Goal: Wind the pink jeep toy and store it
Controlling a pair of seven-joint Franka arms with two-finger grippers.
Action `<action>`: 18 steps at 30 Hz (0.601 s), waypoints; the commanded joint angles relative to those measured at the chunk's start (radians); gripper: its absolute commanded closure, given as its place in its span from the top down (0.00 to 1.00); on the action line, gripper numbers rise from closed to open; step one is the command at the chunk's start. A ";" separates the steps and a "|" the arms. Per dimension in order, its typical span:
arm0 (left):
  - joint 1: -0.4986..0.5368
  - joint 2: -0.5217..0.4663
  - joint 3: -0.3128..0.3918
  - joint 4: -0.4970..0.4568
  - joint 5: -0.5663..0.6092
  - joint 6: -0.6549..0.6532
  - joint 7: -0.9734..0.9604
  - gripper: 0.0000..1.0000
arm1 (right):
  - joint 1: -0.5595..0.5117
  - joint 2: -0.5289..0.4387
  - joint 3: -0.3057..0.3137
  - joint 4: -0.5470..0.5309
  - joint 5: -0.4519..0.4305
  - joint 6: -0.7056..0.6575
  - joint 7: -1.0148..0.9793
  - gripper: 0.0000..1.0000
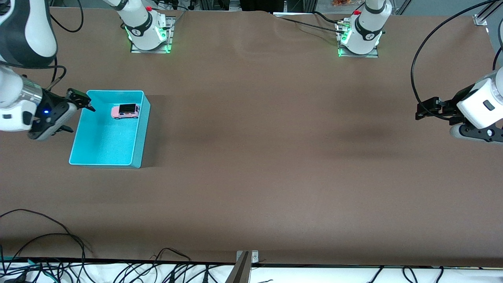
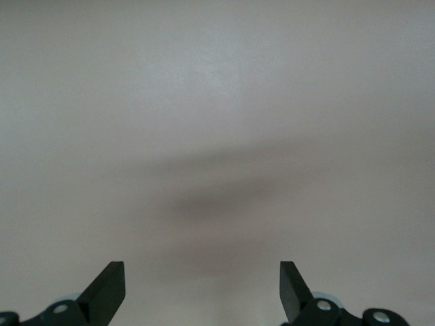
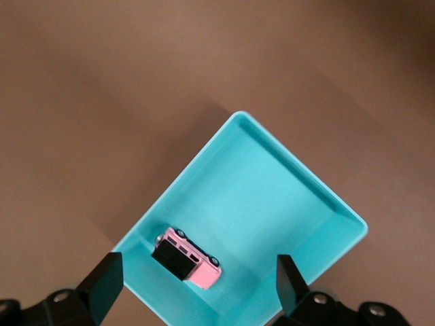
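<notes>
Cyan bin (image 1: 106, 151) holds pink jeep toy (image 1: 125, 111), beside open right end effector (image 1: 74, 112).

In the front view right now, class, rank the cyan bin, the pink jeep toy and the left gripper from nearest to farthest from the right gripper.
1. Cyan bin: its rim lies right beside the open right gripper.
2. Pink jeep toy: inside the bin, by the wall toward the robots' bases.
3. Left gripper: open, over the left arm's end of the table.

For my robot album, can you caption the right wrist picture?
Pink jeep toy parked inside the cyan bin, open right gripper above.
</notes>
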 commanded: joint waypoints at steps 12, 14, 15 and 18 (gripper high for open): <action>-0.011 0.003 -0.008 0.023 0.039 -0.006 0.004 1.00 | 0.015 0.026 -0.002 0.227 -0.103 -0.136 0.722 1.00; -0.007 -0.003 -0.005 0.023 0.036 -0.009 0.008 1.00 | 0.014 0.026 -0.005 0.238 -0.111 -0.136 0.722 1.00; -0.004 -0.009 -0.005 0.023 0.033 -0.009 0.010 1.00 | 0.014 0.026 -0.005 0.239 -0.119 -0.136 0.721 1.00; -0.002 -0.025 -0.005 0.023 0.033 -0.011 0.004 1.00 | 0.012 0.021 -0.006 0.243 -0.133 -0.136 0.721 1.00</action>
